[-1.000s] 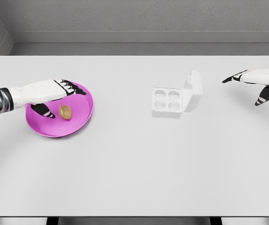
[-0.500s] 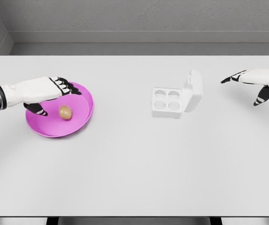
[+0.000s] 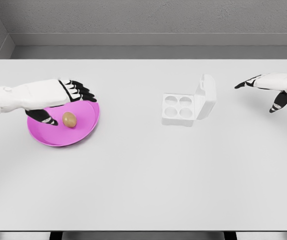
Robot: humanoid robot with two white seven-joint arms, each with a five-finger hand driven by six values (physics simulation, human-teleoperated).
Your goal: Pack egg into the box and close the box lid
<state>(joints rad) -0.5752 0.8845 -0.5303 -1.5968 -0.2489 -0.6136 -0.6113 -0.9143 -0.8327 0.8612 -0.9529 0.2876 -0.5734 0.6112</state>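
Over the last second the left hand (image 3: 63,97) has shifted rightward and slightly up across the pink plate (image 3: 85,131), its dark fingertips now reaching past the egg (image 3: 69,119) toward the plate's far rim. The right hand (image 3: 269,88) has edged slightly leftward.

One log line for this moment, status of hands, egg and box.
left hand: open, over plate | egg: on plate, ungrasped | box: lid up, cups empty | right hand: open, idle right

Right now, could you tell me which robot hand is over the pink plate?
The left robot hand: it hovers open above the pink plate beside the egg.
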